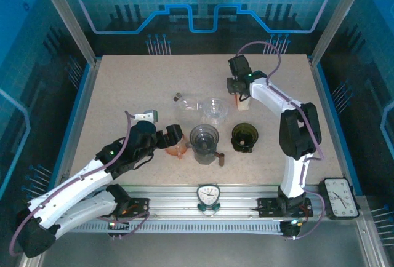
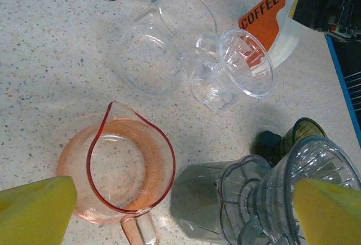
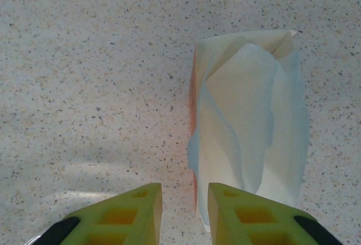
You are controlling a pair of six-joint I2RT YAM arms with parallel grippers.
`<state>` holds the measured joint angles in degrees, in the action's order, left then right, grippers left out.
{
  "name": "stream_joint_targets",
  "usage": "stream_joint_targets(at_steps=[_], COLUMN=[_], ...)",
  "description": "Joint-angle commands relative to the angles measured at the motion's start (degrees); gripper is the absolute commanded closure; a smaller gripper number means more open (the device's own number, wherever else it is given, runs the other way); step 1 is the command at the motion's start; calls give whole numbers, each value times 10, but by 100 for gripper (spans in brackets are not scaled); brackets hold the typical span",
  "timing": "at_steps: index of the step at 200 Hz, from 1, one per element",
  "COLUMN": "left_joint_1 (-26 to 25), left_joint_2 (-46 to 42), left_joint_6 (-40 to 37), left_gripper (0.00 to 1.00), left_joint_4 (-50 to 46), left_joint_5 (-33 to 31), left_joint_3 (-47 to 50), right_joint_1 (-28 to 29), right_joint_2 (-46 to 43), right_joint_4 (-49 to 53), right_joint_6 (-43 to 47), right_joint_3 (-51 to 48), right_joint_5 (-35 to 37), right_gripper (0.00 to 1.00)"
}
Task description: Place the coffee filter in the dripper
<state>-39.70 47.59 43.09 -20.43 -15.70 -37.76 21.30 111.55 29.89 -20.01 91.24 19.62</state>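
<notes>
The right tool point(image 3: 185, 214), jaws narrowly apart and gripping nothing, hangs over the white paper coffee filter point(image 3: 248, 126) at the far right, ready to pinch its edge; the left tool point(image 2: 180, 214), wide open and empty, hovers over the pink glass jug.

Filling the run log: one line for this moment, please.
left hand open, over jug | right hand jaws narrow beside filter, no grip seen | dripper empty | filter not placed

Speckled beige desk point(image 1: 123, 88) open along its left side and far edge, centre crowded with clear glass carafe point(image 1: 189, 103), clear plastic dripper point(image 1: 215, 108), pink glass jug point(image 1: 178, 151), smoky grey dripper point(image 1: 204, 139), dark green dripper point(image 1: 245, 136), narrow gaps between, orange-and-white coffee bag point(image 2: 271, 19) behind
</notes>
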Motion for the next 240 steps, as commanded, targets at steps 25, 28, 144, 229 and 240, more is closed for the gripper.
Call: stream_joint_targets(at_steps=[25,28,144,229,240], left_joint_1=[11,11,21,23,24], left_joint_2=[-8,-8,-11,-8,-9], left_joint_6=[-12,-12,-9,-5,-4], left_gripper=[1,1,1,1,1], left_joint_4=[1,1,1,6,6], left_joint_5=[-9,-10,-7,-4,-4], left_joint_3=[12,12,17,23,23], right_joint_1=[9,9,9,13,13], right_joint_2=[31,32,64,16,4], right_joint_4=[34,35,39,10,3], right_joint_6=[8,9,26,39,39], right_joint_3=[38,39,60,22,10], right_joint_5=[37,37,61,50,43], right_gripper=[72,73,89,100,100])
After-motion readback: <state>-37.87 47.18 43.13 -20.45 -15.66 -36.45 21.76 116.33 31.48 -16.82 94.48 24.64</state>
